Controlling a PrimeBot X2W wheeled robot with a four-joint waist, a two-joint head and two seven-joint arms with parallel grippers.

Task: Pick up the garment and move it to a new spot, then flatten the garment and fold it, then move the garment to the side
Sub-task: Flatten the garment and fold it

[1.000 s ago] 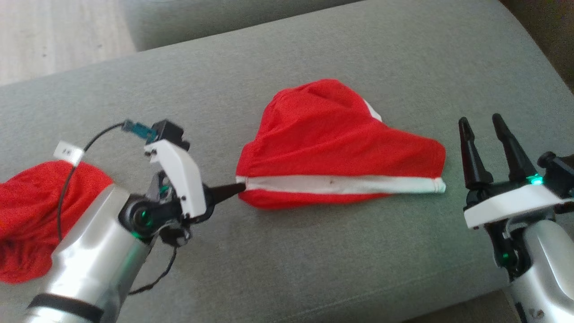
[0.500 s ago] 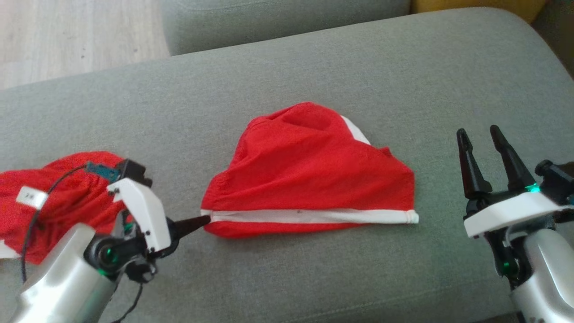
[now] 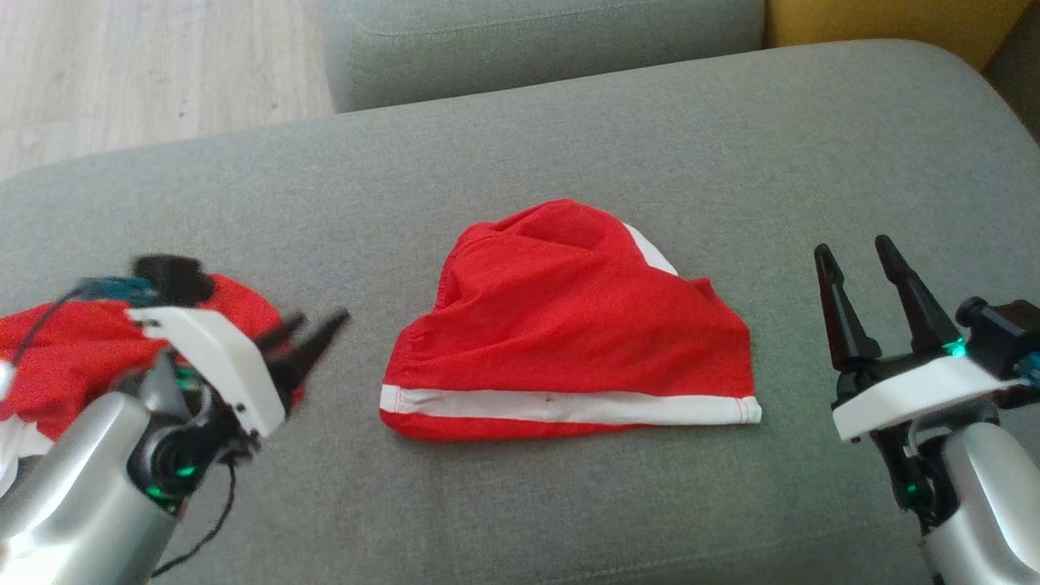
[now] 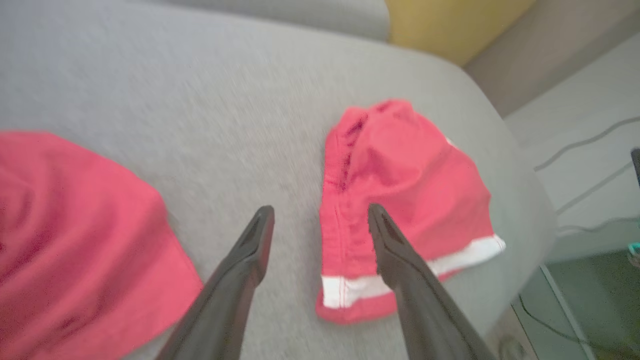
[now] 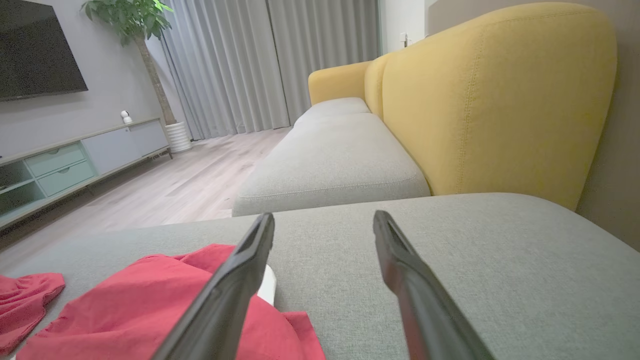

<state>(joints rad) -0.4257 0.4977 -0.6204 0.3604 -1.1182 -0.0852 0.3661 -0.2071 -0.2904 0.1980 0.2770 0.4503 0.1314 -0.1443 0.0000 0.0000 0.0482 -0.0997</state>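
- Garment (image 3: 569,325): a red piece with a white band along its near edge. It lies loose on the grey seat cushion (image 3: 569,504), between my two grippers and apart from both.
- Closest to me, the left gripper (image 3: 315,323) is blurred in the head view. Its fingers are spread with nothing between them, just beside the cloth's left end.
- The right gripper (image 3: 853,248) is parted and empty too, fingers pointing up, near the right end of the white band.
- My read on handling: thin, limp and light, so it will sag from any single pinch and drag on the cushion's weave. I would take it at the two corners of the white band, where the doubled seam gives the fingers an edge to bite.
- A second red cloth (image 3: 49,366) sits behind my left arm, well apart from the first.
- The head view gives me the outline from above.
- The left wrist view adds the gathered seam down the left side and the floor beyond the cushion's edge.
- The right wrist view looks low across the cushion, showing the cloth humped rather than flat. Further off it shows the yellow backrest (image 5: 500,100), curtains and a plant.
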